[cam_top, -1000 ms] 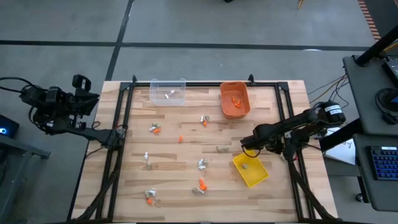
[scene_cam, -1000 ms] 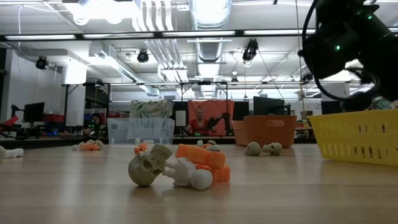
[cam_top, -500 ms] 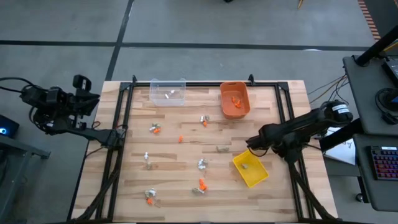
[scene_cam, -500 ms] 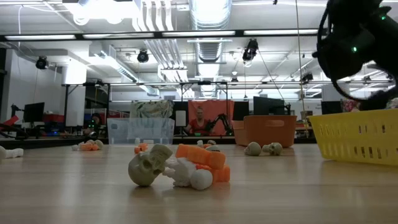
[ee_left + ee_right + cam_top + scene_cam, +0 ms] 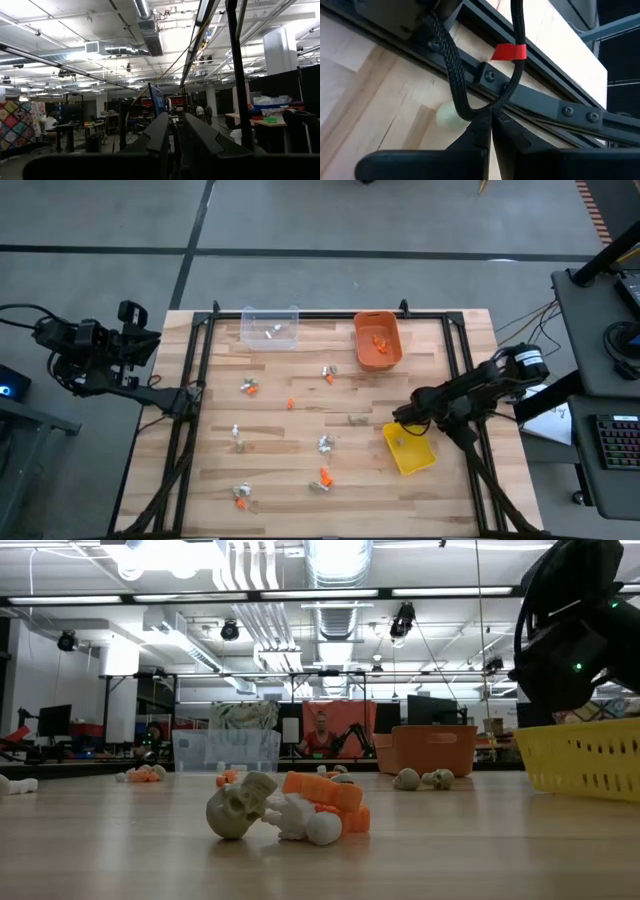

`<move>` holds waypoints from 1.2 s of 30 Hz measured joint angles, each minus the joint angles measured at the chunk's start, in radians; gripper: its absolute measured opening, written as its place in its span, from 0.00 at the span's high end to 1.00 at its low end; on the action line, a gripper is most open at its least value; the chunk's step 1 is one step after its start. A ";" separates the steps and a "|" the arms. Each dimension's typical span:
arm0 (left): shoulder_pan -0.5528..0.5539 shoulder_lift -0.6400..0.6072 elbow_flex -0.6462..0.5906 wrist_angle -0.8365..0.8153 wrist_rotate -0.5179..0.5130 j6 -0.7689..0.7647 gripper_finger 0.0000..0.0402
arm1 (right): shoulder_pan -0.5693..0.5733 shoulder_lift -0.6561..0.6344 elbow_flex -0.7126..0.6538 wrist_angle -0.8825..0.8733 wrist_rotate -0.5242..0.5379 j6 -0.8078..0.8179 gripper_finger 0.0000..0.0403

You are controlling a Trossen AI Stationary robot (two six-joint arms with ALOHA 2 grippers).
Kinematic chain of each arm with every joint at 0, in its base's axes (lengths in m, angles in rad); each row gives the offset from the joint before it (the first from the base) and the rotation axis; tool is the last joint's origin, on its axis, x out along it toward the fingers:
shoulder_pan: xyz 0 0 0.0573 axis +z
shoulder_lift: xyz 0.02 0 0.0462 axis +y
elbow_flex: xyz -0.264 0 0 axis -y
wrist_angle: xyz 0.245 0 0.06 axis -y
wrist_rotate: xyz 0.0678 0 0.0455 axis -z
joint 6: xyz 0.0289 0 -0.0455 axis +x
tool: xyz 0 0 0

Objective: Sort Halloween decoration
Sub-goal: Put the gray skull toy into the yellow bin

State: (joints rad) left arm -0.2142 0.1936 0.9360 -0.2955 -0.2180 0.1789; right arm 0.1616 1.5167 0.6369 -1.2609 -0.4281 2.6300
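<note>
Here, the right gripper (image 5: 398,418), fingers pressed together and pinching nothing visible, hangs low over the table to the right of the yellow bin (image 5: 409,452), which holds one tan trinket (image 5: 398,444). The remaining Halloween decoration (image 5: 323,476) lies scattered over the wooden table (image 5: 300,430) to the gripper's left, well apart from it; a few orange pieces sit in the orange bin (image 5: 378,340) and a white one in the clear bin (image 5: 270,329). The left gripper (image 5: 172,135), fingers nearly together, waits off the table's left edge
</note>
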 joint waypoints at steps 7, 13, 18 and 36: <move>0.000 0.000 0.000 0.005 0.000 -0.005 0.90 | 0.000 0.030 0.008 0.084 0.028 0.030 0.98; 0.000 0.000 0.000 0.007 0.000 -0.005 0.90 | 0.002 0.034 -0.004 0.149 0.131 0.066 0.98; 0.000 0.000 0.000 0.009 -0.001 -0.005 0.90 | 0.002 -0.004 0.018 0.157 0.207 0.056 0.98; 0.000 0.000 0.000 0.017 -0.008 -0.002 0.90 | -0.002 -0.223 0.151 -0.086 0.251 -0.113 0.98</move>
State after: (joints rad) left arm -0.2143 0.1936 0.9360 -0.2790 -0.2263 0.1769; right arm 0.1593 1.2940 0.7875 -1.3472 -0.1775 2.5171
